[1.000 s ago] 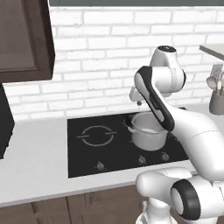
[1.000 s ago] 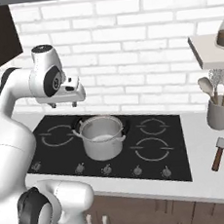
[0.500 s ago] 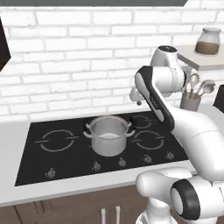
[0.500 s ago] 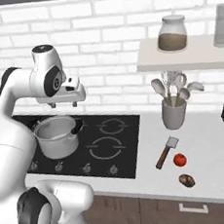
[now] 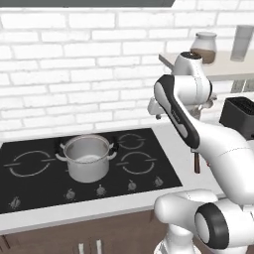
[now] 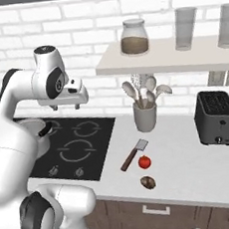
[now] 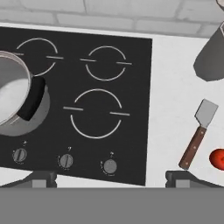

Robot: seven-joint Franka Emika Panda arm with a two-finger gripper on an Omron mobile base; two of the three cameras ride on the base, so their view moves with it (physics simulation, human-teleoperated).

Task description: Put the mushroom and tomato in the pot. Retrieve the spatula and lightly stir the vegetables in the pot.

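Note:
The steel pot [image 5: 87, 158] with black handles stands in the middle of the stove; it sits at the left edge of the hand view [image 7: 11, 94]. On the counter right of the stove lie the spatula [image 6: 133, 154] with its reddish-brown handle, the red tomato [image 6: 144, 162] and the brown mushroom [image 6: 148, 182]. The hand view has the spatula [image 7: 199, 131] and the tomato [image 7: 218, 158] at its right. My gripper [image 6: 65, 107] hangs high over the stove's right burners, open, nothing between its fingers [image 7: 41, 177].
The black stove [image 6: 75, 150] lies below the hand. A grey holder of pale spoons [image 6: 145, 116] stands behind the spatula, a black toaster [image 6: 216, 117] at the right. A shelf [image 6: 166, 61] with a jar [image 6: 134, 37] hangs above the counter.
The base has driven to the right, so the whole scene has slid left in both base views. The tomato and mushroom have come into view. The gripper stays open.

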